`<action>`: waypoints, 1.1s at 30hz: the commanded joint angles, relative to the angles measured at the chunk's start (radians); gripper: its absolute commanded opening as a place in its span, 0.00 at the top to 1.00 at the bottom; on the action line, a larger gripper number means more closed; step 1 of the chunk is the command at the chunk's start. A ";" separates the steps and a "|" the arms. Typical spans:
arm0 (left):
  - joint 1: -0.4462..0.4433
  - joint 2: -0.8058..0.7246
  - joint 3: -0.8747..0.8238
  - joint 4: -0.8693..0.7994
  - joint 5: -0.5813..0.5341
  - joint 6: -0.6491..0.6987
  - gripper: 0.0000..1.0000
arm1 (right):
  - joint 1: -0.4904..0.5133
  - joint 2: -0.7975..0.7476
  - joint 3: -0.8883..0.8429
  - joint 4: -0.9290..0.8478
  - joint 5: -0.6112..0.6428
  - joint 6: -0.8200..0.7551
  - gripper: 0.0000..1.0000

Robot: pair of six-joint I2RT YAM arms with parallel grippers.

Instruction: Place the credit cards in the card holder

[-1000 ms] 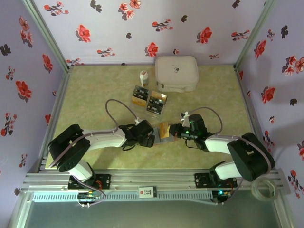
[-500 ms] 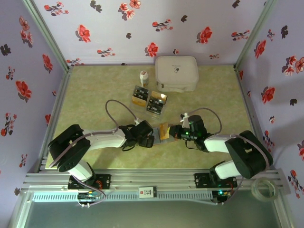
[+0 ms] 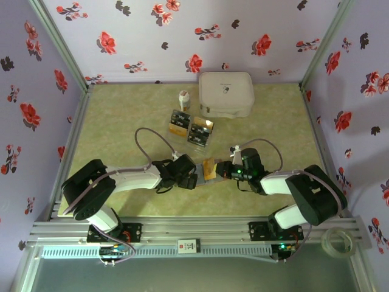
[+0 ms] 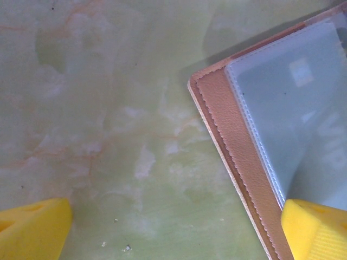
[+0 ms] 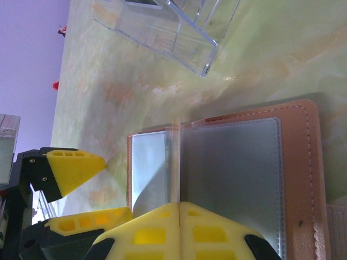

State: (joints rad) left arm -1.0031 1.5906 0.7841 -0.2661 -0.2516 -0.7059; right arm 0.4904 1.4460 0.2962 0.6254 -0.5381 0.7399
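Observation:
The card holder [image 3: 206,176] lies open on the table between the two arms, its reddish-brown cover [image 4: 227,124] framing grey-silver sleeves [image 5: 233,173]. My right gripper [image 5: 179,205] is shut on a thin gold-orange credit card [image 5: 176,157], held edge-on and upright over the holder's middle fold. My left gripper [image 4: 173,233] is open and low over the holder's left edge; its right fingertip [image 4: 317,227] rests on a sleeve and its left fingertip [image 4: 32,227] is over bare table. Other credit cards [image 3: 192,128], black and gold-orange, lie in a group further back.
The loose cards sit in a clear plastic tray [image 5: 162,27] just beyond the holder. A small white bottle [image 3: 183,98] and a big white rounded case [image 3: 226,94] stand at the back. Flowered walls close in the table on three sides.
My right gripper has stayed about where it was with the card. The left arm has stayed where it was.

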 commanded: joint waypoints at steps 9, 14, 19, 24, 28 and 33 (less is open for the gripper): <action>0.003 0.016 -0.013 -0.007 -0.010 -0.019 0.00 | -0.007 0.036 -0.017 0.030 -0.031 -0.026 1.00; 0.003 0.017 -0.011 -0.007 -0.011 -0.018 0.00 | -0.007 0.051 -0.014 0.036 -0.036 -0.026 1.00; 0.003 0.017 -0.010 -0.008 -0.010 -0.018 0.00 | -0.007 0.061 -0.017 0.040 -0.033 -0.026 1.00; 0.003 0.017 -0.013 -0.008 -0.009 -0.017 0.00 | -0.020 0.058 -0.021 0.034 -0.011 -0.029 1.00; 0.003 0.017 -0.013 -0.006 -0.009 -0.017 0.00 | -0.036 0.059 -0.021 0.033 -0.001 -0.028 1.00; 0.003 0.019 -0.013 -0.005 -0.011 -0.016 0.00 | -0.038 0.083 -0.012 0.041 -0.031 -0.027 1.00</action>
State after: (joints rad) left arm -1.0031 1.5909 0.7841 -0.2661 -0.2516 -0.7055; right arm 0.4599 1.5066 0.2924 0.6609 -0.5621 0.7399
